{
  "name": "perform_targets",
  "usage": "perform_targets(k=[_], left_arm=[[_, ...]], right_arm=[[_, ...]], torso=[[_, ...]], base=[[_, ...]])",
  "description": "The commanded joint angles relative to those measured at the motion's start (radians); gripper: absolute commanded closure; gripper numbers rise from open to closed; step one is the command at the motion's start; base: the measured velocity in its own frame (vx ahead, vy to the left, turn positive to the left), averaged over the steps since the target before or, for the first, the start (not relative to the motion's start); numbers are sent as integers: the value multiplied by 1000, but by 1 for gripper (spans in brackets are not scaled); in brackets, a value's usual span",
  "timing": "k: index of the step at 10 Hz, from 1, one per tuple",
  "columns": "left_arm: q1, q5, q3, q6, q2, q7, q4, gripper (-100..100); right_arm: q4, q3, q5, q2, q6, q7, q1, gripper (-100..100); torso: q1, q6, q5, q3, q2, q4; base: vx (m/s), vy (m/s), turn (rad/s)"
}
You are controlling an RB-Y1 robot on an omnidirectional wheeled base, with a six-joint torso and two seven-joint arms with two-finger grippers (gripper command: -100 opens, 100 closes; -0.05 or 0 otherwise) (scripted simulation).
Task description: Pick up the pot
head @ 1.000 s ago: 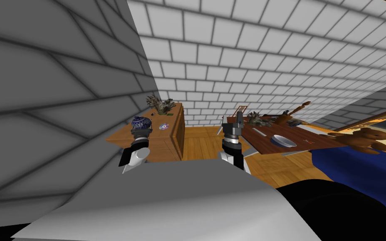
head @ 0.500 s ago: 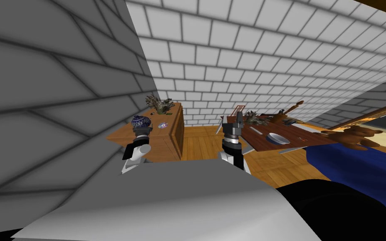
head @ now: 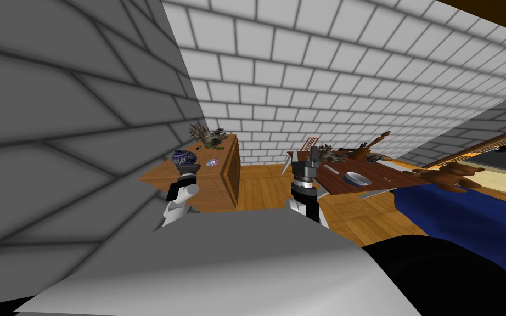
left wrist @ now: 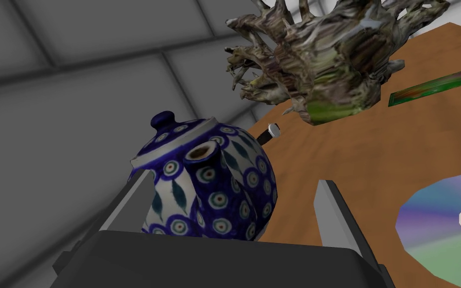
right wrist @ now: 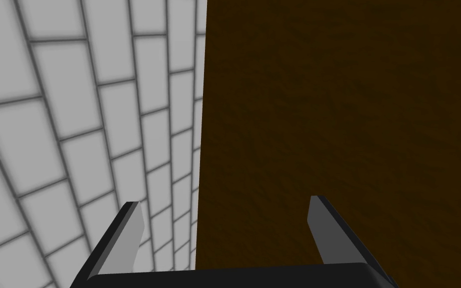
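The pot (left wrist: 209, 190) is a round blue and white teapot with a knobbed lid. It stands near the left edge of a wooden cabinet (head: 213, 184), close to the grey wall. My left gripper (left wrist: 234, 182) is open at cabinet-top height, and the pot sits between its fingers, nearer the wall-side finger (left wrist: 124, 205). From the head camera the pot (head: 184, 158) is just beyond the left gripper (head: 187, 169). My right gripper (head: 312, 155) is raised in front of me, and its wrist view has it open (right wrist: 224, 202) with nothing between the fingers.
On the cabinet top behind the pot are a gnarled grey-brown dried plant (left wrist: 324, 60), a green card (left wrist: 432, 87), a wristwatch with a dark strap (left wrist: 270, 132) and a disc (left wrist: 444, 225). To the right stand a wooden table (head: 389, 178) with a bowl (head: 358, 178), a teddy bear (head: 449, 174) and a blue bed (head: 466, 214).
My left arm has reached forward, bringing its gripper closer to the pot. The head camera has shifted, so the table and teddy bear now sit further left. The right arm has not moved.
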Motion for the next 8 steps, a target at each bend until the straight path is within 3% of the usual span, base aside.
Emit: perform_targets(k=[1, 2, 3, 4, 5, 8], left_arm=[[-16, -4, 6, 6, 4, 8, 50, -100], [-62, -39, 19, -15, 55, 58, 84, -100], [-96, -39, 19, -15, 55, 61, 132, -100], [-96, -39, 19, -15, 55, 61, 167, -100], [-137, -74, 32, -35, 106, 115, 195, -100], [-176, -74, 32, -35, 106, 115, 282, -100]], right_arm=[[0, 0, 0, 0, 0, 0, 0, 0], [0, 0, 0, 0, 0, 0, 0, 0], [0, 0, 0, 0, 0, 0, 0, 0], [0, 0, 0, 0, 0, 0, 0, 0], [0, 0, 0, 0, 0, 0, 0, 0], [0, 0, 0, 0, 0, 0, 0, 0]], torso=[[0, 0, 0, 0, 0, 0], [2, 0, 0, -1, -2, 0], [1, 0, 0, 0, 0, 0], [1, 0, 0, 0, 0, 0], [2, 0, 0, -1, -2, 0], [1, 0, 0, -1, -2, 0]], base=[[-42, -18, 1], [-81, -41, -51], [-82, -47, -26], [-34, -20, -1], [-72, -34, -58], [-43, -28, -5]])
